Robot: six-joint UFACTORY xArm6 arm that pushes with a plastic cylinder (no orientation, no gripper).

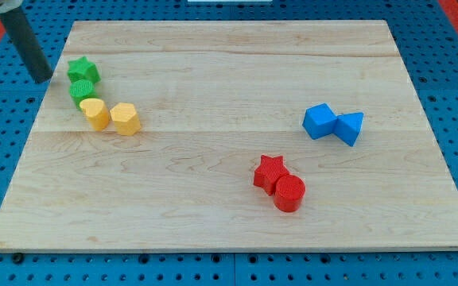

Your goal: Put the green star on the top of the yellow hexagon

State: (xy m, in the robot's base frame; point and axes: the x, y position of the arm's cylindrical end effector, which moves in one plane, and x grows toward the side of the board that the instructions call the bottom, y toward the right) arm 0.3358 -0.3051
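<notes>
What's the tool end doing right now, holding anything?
No gripper: my tip holds nothing, resting at the board's left edge, just left of the green star.

light: bright, even | shadows: soft, short, beneath blocks | glare: faint sheen on board (229, 71) | focus: sharp

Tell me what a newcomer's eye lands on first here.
First, three colour clusters on the pale wooden board: the green star, a green round block, a yellow heart and the yellow hexagon at the view's upper left. Two blue blocks sit right; a red star and red cylinder lower centre. My tip rests just left of the green star.
</notes>
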